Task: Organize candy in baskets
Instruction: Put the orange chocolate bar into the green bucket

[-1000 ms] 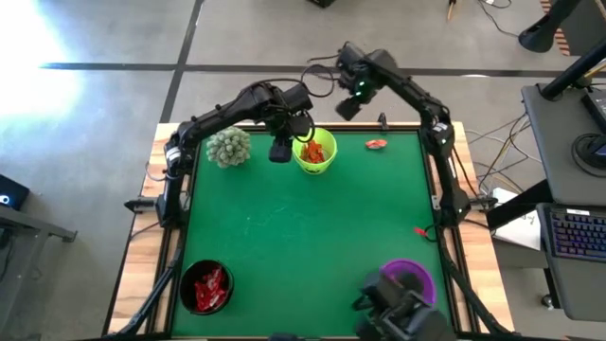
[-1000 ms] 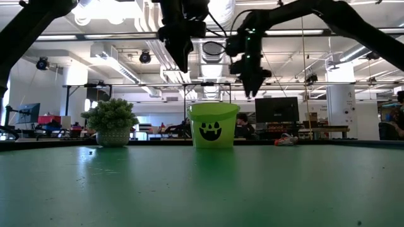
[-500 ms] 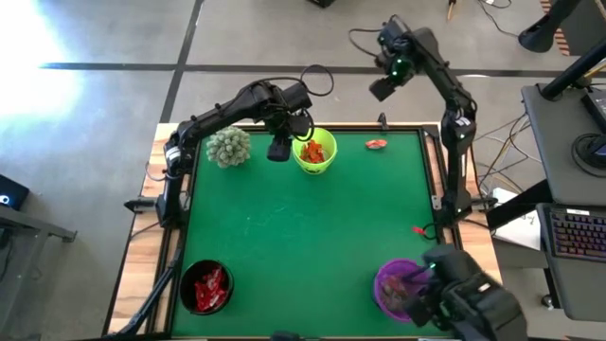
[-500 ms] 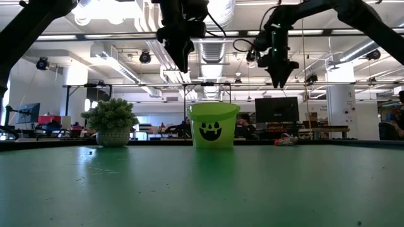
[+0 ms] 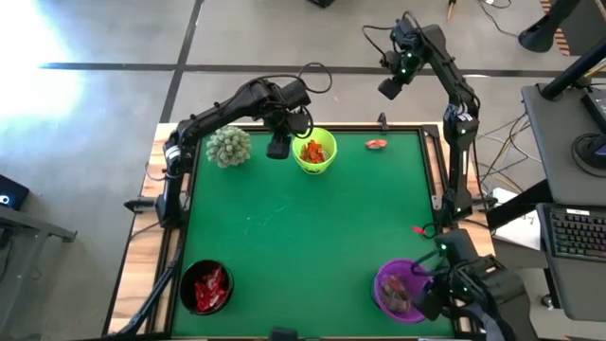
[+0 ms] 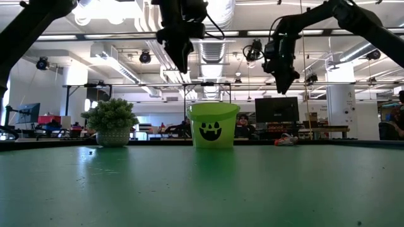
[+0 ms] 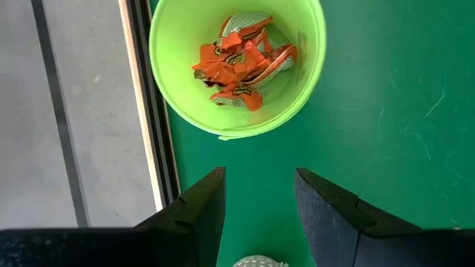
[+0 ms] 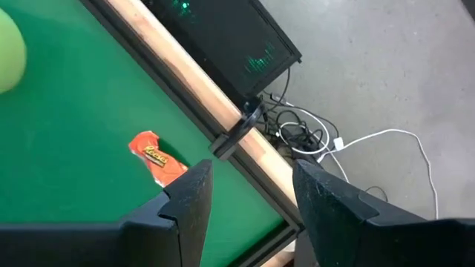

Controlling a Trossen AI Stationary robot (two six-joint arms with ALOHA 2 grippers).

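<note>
A lime green basket holding orange candy stands near the table's far edge. My left gripper hangs open above the table just left of it, pointing steeply down, nothing between its fingers. My right gripper hangs open, high over the table's far edge, right of the green basket. One orange candy lies on the mat below it. A black basket with red candy sits near left, a purple basket near right. A red candy lies by the right edge.
A spiky pale-green plant stands left of my left gripper. A dark bulky shape is at the near right corner beside the purple basket. Cables and a dark box lie beyond the far edge. The mat's middle is bare.
My right gripper has swung from beside the green basket toward the table's right and out past its far edge, staying open and high. The dark shape at the near right has shifted off the purple basket toward the right. My left gripper has kept still.
</note>
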